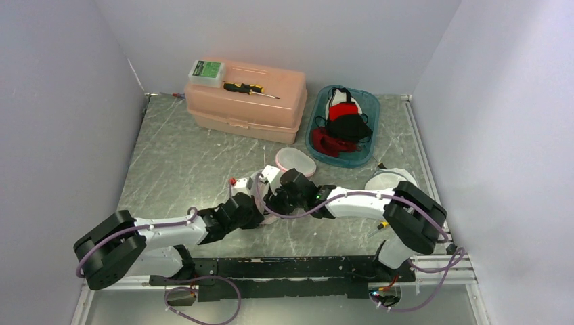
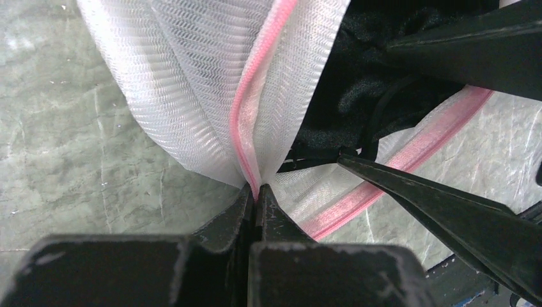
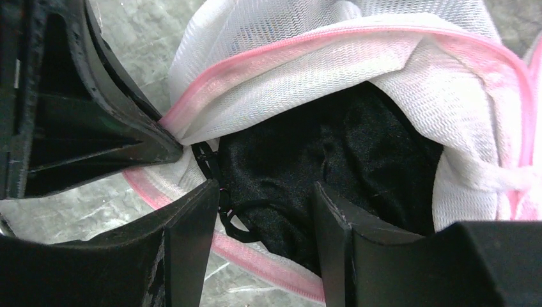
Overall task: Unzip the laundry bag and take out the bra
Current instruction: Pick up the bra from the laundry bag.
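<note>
The white mesh laundry bag [image 2: 192, 83] with a pink zipper edge lies mid-table [image 1: 296, 161], unzipped and gaping. My left gripper [image 2: 257, 190] is shut on the bag's pink-edged rim, and the mesh fans out from its tips. The black bra [image 3: 332, 147] fills the opening, with a thin strap loop hanging out at the near edge. My right gripper [image 3: 263, 198] is open at the bag's mouth, its fingers apart on either side of the bra's fabric and strap. In the top view both grippers meet at the bag, left gripper [image 1: 265, 203] and right gripper [image 1: 290, 193].
A peach toolbox [image 1: 247, 101] stands at the back, with a screwdriver [image 1: 250, 89] and a green-labelled box [image 1: 206, 72] on top. A blue bin [image 1: 318, 145] of red and black clothes sits back right. A white round container [image 1: 386, 179] stands beside the right arm.
</note>
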`<state>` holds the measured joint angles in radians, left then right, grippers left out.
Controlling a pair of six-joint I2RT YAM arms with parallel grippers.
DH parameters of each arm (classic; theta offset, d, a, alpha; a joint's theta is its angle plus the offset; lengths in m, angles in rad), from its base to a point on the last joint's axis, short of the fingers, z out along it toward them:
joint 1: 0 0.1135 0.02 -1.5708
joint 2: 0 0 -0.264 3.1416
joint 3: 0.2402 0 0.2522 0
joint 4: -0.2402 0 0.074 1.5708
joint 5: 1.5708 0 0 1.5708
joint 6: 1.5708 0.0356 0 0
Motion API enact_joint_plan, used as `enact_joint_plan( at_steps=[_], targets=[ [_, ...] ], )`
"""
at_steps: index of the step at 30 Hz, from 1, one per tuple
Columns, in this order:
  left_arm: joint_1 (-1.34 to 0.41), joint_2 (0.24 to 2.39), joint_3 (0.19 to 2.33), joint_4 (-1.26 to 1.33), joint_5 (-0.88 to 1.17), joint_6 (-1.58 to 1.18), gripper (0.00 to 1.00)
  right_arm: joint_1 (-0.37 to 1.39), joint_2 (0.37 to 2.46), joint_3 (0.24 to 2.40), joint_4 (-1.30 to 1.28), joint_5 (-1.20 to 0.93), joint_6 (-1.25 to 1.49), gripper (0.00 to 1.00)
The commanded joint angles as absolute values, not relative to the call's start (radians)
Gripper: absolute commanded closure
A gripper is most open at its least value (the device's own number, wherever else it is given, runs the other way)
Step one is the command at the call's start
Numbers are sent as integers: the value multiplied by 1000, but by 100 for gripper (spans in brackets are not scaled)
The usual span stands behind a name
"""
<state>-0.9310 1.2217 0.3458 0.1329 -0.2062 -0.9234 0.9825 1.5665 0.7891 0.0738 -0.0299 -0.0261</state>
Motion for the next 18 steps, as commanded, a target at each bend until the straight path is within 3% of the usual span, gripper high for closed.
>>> enact_joint_plan(
  at_steps=[1, 9, 13, 18],
  targets=[
    [-934, 1208, 327, 55, -236, -927, 97, 982, 1592, 819, 85, -60, -42, 41],
    [-936, 1229, 321, 76, -226, -933, 97, 1027, 1669, 822, 151, 14, -23, 38],
    [-935, 1234, 313, 89, -219, -938, 97, 1047, 1705, 816, 191, 156, -5, 38],
    [-935, 1214, 313, 72, -222, -936, 97, 1055, 1735, 796, 233, 255, 40, 51]
  ],
)
